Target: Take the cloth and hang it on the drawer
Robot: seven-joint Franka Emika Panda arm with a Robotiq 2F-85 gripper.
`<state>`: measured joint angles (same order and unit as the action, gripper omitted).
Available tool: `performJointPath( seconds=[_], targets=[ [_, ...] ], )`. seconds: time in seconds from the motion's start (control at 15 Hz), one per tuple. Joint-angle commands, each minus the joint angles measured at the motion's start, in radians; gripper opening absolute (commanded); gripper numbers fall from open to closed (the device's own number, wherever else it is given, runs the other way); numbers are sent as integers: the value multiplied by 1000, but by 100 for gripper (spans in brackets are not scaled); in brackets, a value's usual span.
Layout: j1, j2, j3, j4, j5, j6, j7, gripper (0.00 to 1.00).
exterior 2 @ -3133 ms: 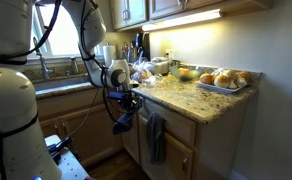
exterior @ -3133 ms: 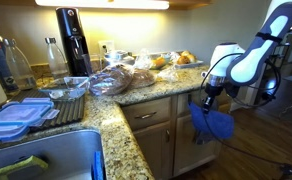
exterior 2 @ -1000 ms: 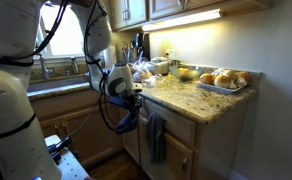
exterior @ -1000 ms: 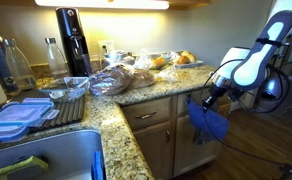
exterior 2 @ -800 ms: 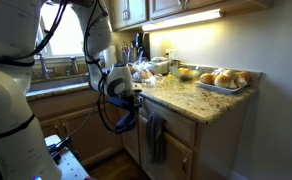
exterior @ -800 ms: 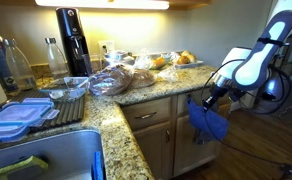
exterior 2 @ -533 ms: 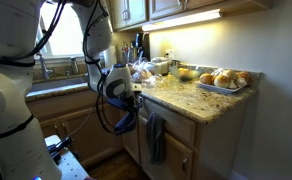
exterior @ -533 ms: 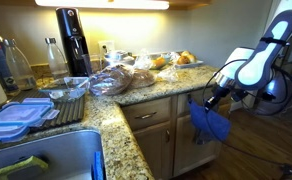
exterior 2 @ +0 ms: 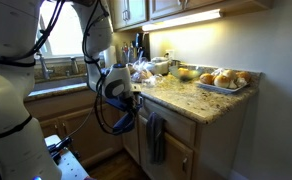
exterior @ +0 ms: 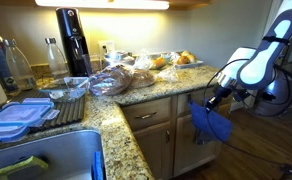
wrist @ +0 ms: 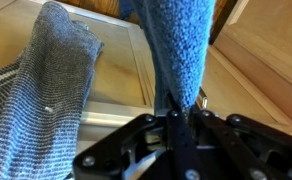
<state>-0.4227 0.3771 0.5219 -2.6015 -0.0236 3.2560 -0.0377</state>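
Observation:
My gripper (exterior: pixel 211 101) is shut on the bright blue cloth (exterior: pixel 212 123), which hangs down from it in front of the cabinet below the counter corner. In an exterior view the gripper (exterior 2: pixel 132 100) holds the cloth (exterior 2: pixel 126 122) just beside the drawer front (exterior 2: pixel 171 117). In the wrist view the cloth (wrist: pixel 179 45) rises from between the closed fingers (wrist: pixel 176 125), with the wooden drawer and cabinet fronts (wrist: pixel 121 60) close behind it.
A duller grey-blue towel (wrist: pixel 48 95) hangs on the cabinet beside the cloth, and it also shows in an exterior view (exterior 2: pixel 154 138). The granite counter (exterior: pixel 136 95) holds bagged bread, a tray of rolls (exterior 2: pixel 221 80), bottles and containers. A sink (exterior: pixel 46 160) is at the near left.
The arm has shifted slightly, carrying the cloth a little toward the cabinet and drawer corner. The grip on the cloth is unchanged.

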Motion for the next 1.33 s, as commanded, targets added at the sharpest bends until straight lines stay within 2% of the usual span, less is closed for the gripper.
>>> performJointPath(
  seconds=[0.0, 0.27, 0.6, 0.67, 0.73, 1.0, 1.27],
  targets=[
    [-85, 21, 63, -17, -14, 30, -7, 6],
    [-136, 59, 98, -15, -16, 30, -11, 6],
    [-114, 88, 64, 9, -48, 13, 0, 5],
    [-111, 88, 60, 14, -48, 8, 2, 14],
    [-112, 88, 61, 17, -48, 7, 3, 35],
    [-103, 52, 57, 5, -46, -1, 7, 60],
    [-133, 26, 93, -6, -44, -26, 14, 86]
  ],
)
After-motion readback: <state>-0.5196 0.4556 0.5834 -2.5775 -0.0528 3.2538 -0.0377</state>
